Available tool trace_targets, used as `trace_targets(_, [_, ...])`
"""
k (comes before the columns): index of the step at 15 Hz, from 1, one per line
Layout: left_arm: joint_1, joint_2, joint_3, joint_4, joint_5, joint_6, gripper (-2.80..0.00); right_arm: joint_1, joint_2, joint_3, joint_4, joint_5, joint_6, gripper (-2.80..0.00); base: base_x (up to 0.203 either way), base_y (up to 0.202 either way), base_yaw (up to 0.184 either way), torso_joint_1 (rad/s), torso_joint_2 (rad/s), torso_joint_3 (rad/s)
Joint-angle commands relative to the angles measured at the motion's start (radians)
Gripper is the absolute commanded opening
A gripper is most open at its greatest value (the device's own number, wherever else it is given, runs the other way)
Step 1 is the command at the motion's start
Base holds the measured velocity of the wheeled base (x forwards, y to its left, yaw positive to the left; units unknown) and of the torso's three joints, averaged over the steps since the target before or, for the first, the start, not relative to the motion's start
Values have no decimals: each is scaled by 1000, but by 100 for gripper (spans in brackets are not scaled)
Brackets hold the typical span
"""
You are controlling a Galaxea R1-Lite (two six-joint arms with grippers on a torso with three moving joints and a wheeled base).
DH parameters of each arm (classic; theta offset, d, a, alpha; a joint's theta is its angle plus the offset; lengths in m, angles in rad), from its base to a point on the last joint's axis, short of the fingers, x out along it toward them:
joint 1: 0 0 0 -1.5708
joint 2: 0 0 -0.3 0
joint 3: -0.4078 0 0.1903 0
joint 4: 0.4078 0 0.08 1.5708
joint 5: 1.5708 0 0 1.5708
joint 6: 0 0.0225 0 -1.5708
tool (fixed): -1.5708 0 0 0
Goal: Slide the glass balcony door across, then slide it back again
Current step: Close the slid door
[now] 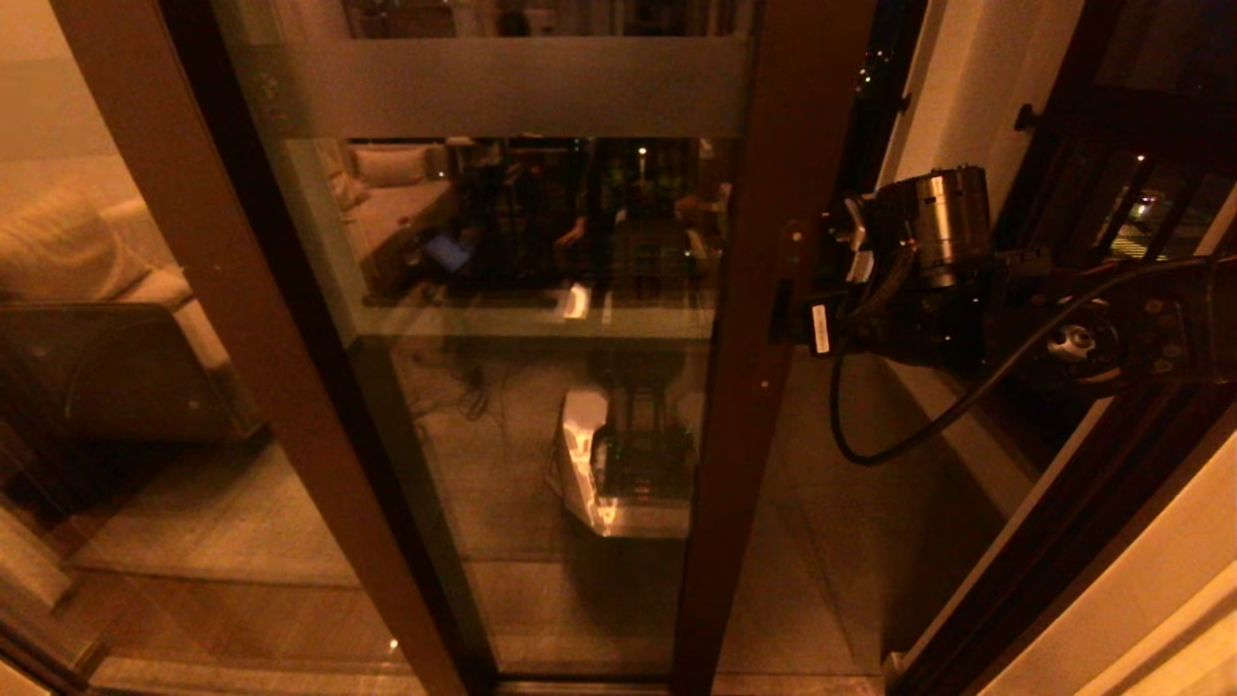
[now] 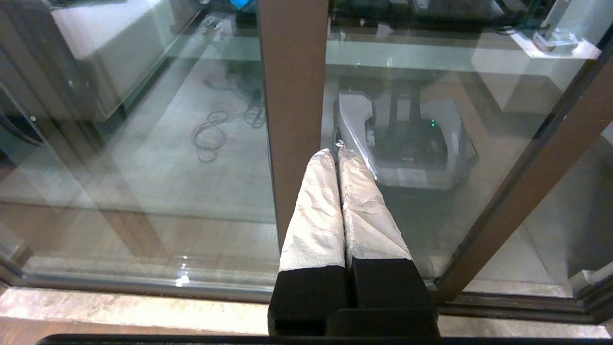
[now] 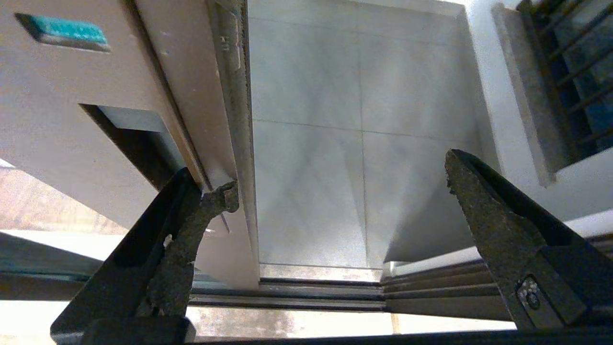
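Right gripper (image 3: 335, 191) is at the free edge of the glass balcony door (image 1: 541, 319), up at the door stile (image 1: 763, 319) about mid-height, fingers spread wide and clamped on nothing. In the right wrist view one fingertip (image 3: 215, 201) sits against the stile's edge, just beside the recessed handle slot (image 3: 129, 143); the other fingertip (image 3: 464, 177) hangs out in the open gap over the balcony floor tiles (image 3: 354, 143). The door itself stands partly open: its frosted band (image 1: 503, 87) runs across near the top, its stile is well clear of the right-hand jamb, and the bottom track (image 3: 335, 292) shows bare beyond the stile. Left gripper (image 2: 337, 158) is parked low in front of the glass, fingers pressed together, holding nothing (idle, leave it). My read: this is a push step, not a grasp. To do it well, keep the contact finger flat on the stile edge rather than on the tip alone, push along the track line only, and hold height constant so the finger does not ride into the handle slot or skid off the corner. Slow, steady force; a sideways component would likely bind the panel in its track. Can't tell from here which slide direction is in hand.
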Motion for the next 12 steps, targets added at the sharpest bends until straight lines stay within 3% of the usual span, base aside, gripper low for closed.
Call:
trace_targets(1, [0, 1, 0, 1, 1, 0, -280, 0, -30, 16, 1, -6, -3, 0, 0, 0, 0, 0, 0, 0])
trace_targets(12, [0, 1, 0, 1, 1, 0, -280, -11, -119, 133, -44, -4, -7, 0, 0, 0, 0, 0, 0, 0])
